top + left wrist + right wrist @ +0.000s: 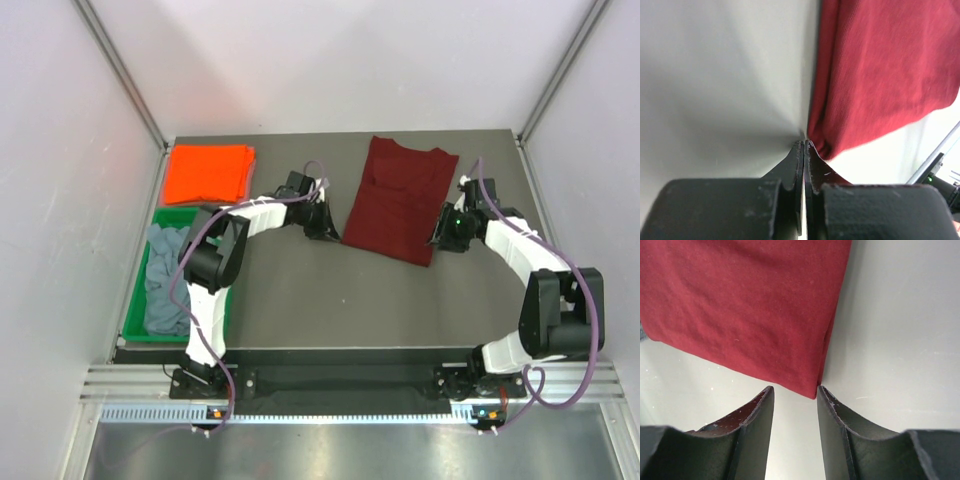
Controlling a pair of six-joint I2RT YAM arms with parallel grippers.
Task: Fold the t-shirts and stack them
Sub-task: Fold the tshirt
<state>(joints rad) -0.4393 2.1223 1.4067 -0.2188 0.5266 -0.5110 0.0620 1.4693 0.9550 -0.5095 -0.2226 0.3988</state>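
Note:
The dark maroon t-shirt (395, 200) lies folded lengthways on the table, collar at the far side. My left gripper (325, 228) is at its near left corner. In the left wrist view that gripper (804, 142) is shut, jaws pressed together, and the maroon cloth (880, 75) bunches against the outside of the right finger with none visible between the jaws. My right gripper (440, 238) is at the near right corner. It (795, 388) stands open, and the shirt's corner (812, 387) lies between the fingertips, close to the right finger (832, 410). The orange t-shirt (207, 173) lies folded at the back left.
A green tray (135, 300) at the left edge holds the crumpled grey-blue t-shirt (167, 280). White walls and metal posts enclose the table on three sides. The arms' bases sit on a rail at the near edge.

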